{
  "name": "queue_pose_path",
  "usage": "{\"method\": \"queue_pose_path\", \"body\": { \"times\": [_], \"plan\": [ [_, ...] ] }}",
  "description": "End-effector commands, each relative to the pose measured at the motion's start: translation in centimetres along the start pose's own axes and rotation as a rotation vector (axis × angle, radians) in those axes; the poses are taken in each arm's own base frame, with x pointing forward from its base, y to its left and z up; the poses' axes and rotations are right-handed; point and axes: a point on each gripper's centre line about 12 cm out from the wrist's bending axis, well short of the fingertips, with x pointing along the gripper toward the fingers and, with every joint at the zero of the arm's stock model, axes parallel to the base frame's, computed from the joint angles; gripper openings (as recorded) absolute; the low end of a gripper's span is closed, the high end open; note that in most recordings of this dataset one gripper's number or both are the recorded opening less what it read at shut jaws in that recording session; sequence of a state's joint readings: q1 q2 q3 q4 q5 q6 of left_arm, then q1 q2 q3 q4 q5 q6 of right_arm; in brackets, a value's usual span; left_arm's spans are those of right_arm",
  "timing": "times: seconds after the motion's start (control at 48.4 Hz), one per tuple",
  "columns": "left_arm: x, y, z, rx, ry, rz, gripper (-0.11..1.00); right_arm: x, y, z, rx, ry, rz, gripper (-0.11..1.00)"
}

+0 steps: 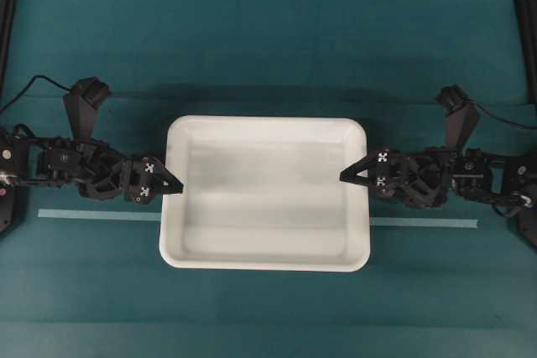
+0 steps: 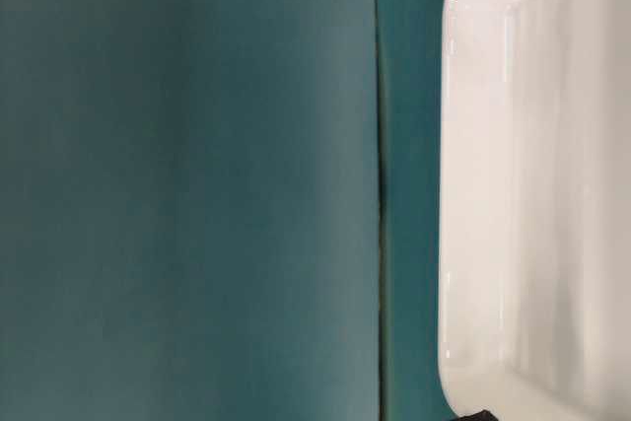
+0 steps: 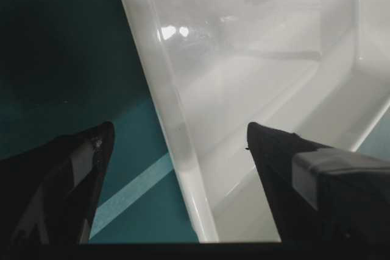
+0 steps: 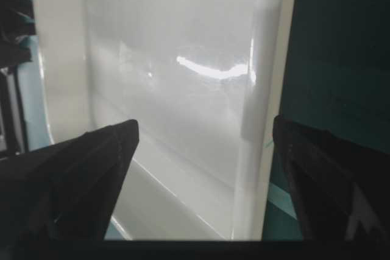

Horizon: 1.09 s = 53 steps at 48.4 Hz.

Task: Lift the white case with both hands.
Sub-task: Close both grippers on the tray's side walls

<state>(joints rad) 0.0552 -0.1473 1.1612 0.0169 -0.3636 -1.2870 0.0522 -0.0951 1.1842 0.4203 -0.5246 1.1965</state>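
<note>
Overhead view: you have a teal table (image 1: 268, 48), with the case at its centre and one arm at each short end.
Table: teal cloth surface; a pale tape line (image 1: 101, 215) runs left to right across it and passes under the case.
Case (image 1: 265, 193): white, shallow, rectangular, rounded corners, glossy flat bottom; it sits flat on the table, long sides running left to right, nothing inside it.
Case, table-level view: your camera is rotated here; the rim (image 2: 463, 194) shows at the right of the frame, with a black fingertip at the top edge and another at the bottom edge.
Left gripper (image 1: 174, 184): tips at the middle of the case's left rim, pointing toward the case. Overhead, you cannot tell whether the tips touch the rim.
Left gripper, wrist view (image 3: 177, 144): jaws spread wide and straddling the rim, one finger (image 3: 73, 181) over the table outside, the other (image 3: 304, 175) over the case interior. Nothing is clamped.
Right gripper (image 1: 348, 175): tips at the middle of the right rim, pointing toward the case and reaching just over it.
Right gripper, wrist view (image 4: 204, 135): jaws spread wide across the rim, one finger (image 4: 79, 175) over the interior, the other (image 4: 329, 175) outside over the table. Nothing is clamped.
</note>
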Motion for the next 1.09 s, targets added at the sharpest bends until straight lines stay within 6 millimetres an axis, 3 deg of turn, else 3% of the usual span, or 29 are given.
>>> {"method": "queue_pose_path", "body": {
  "times": [0.0,0.268,0.392,0.475,0.619,0.702,0.743,1.074],
  "plan": [
    [0.5,0.1,0.0,0.003,0.002,0.007,0.94,0.6,-0.3,-0.2,0.001,0.004,-0.025,0.93],
    [0.5,0.1,0.0,0.004,0.004,0.01,0.9,0.8,-0.2,-0.3,0.012,0.008,-0.03,0.93],
    [0.6,-0.1,0.0,0.003,0.003,0.007,0.8,0.8,-0.3,-0.4,0.026,0.017,-0.053,0.88],
    [0.7,-0.3,0.1,0.001,0.003,0.006,0.66,0.9,-0.4,-0.4,0.052,0.022,-0.068,0.74],
    [0.7,-0.4,0.1,0.001,0.005,0.014,0.27,0.9,-0.5,-0.5,0.101,0.025,-0.077,0.36],
    [0.8,-0.5,0.1,0.0,0.006,0.017,0.11,0.8,-0.6,-0.5,0.122,0.025,-0.082,0.17],
    [0.8,-0.6,0.2,-0.001,0.004,0.016,0.09,0.8,-0.6,-0.5,0.125,0.025,-0.082,0.12],
    [0.7,-0.9,0.3,-0.012,0.004,0.013,0.09,0.6,-0.3,-0.5,0.135,0.025,-0.067,0.12]
  ]
}}
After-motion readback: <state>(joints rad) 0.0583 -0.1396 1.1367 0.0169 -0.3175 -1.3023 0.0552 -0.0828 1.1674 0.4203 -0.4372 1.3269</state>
